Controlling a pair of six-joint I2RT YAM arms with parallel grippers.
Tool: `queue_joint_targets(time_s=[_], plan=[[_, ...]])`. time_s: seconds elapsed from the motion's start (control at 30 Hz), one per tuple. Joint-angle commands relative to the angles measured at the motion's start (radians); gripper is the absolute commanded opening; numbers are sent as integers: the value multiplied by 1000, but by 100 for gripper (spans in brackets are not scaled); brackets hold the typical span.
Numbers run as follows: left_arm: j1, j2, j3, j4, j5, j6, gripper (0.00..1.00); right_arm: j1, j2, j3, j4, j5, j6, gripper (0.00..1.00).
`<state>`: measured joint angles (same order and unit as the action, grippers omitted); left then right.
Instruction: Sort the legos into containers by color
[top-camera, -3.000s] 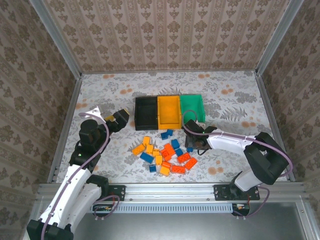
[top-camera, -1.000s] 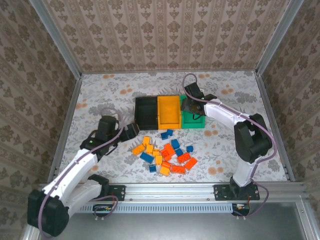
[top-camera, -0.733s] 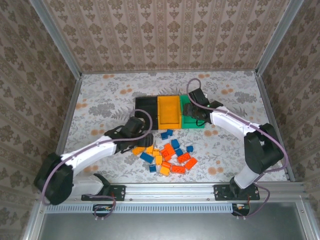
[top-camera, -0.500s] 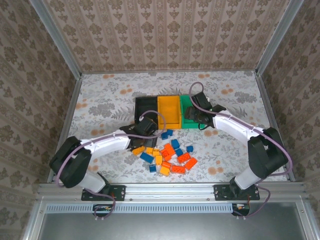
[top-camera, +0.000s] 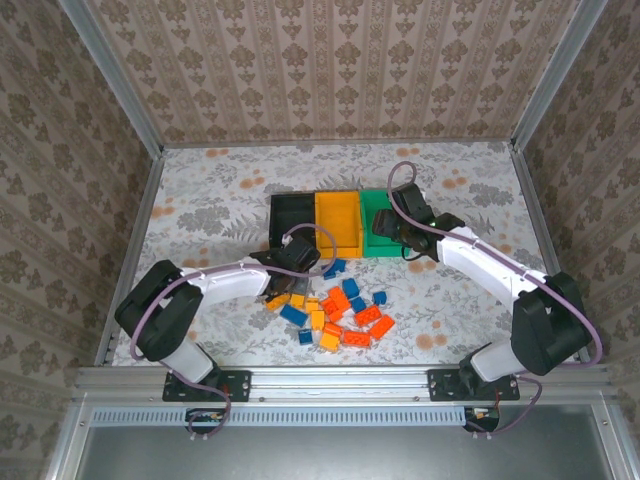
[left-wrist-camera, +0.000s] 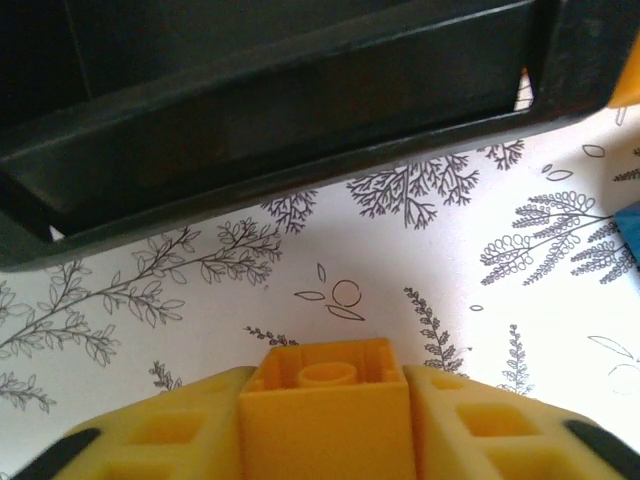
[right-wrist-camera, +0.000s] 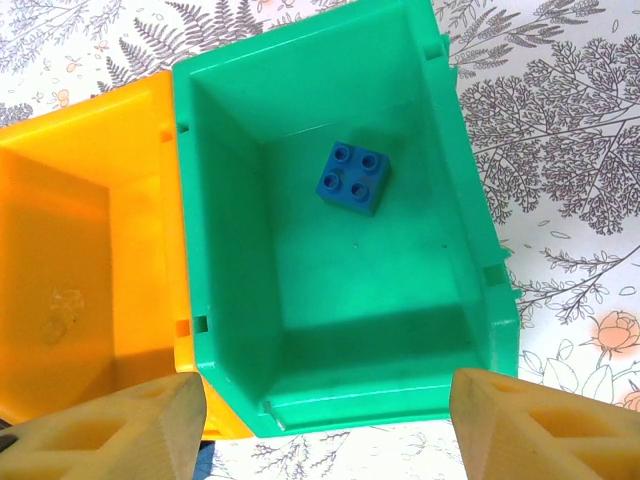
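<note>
Yellow, red-orange and blue legos (top-camera: 335, 305) lie heaped in front of the three joined bins. My left gripper (top-camera: 284, 282) is at the heap's upper left edge, low over the table. It is shut on a yellow-orange brick (left-wrist-camera: 325, 400), which sits squeezed between the two yellow fingers (left-wrist-camera: 165, 435) just in front of the black bin (left-wrist-camera: 260, 130). My right gripper (right-wrist-camera: 325, 430) hangs open over the near edge of the green bin (right-wrist-camera: 230, 300). One blue brick (right-wrist-camera: 350, 178) lies on that bin's floor. The orange-yellow bin (right-wrist-camera: 60, 250) next to it looks empty.
The bins stand mid-table: black (top-camera: 291, 222), orange-yellow (top-camera: 337, 220), green (top-camera: 372, 205). A blue brick's corner (left-wrist-camera: 630, 232) shows to the right of the held brick. Patterned tabletop spreads around the bins, and aluminium rails run along the table's sides.
My left arm came down to the heap and closed on a yellow brick. My right gripper went from the heap to the green bin, then drew back slightly.
</note>
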<state>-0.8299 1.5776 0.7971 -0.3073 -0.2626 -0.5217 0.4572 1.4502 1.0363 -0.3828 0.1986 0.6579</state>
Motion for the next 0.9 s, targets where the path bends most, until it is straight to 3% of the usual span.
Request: queue_joint_targets(time_s=[0.0,0.13,0.3,0.4,0.63,0.87], plan=[[-2,-16,-13,2,5,2,32,1,-33,-15,-7,22,3,67],[-7,-102,-13,-35,2,-5,26,2,-46,-27,-9,29,9,67],[-10,-308,29,-91,-3,3,27,2,-74,-61,-4,17,21,67],[42,-342,98,-112,21,31,29,2,-90,-86,4,3,26,67],[242,-119,259,-33,174,67,27,3,-88,-127,0,-2,32,67],[294,88,408,-25,186,84,28,5,-119,-175,-14,-27,28,67]])
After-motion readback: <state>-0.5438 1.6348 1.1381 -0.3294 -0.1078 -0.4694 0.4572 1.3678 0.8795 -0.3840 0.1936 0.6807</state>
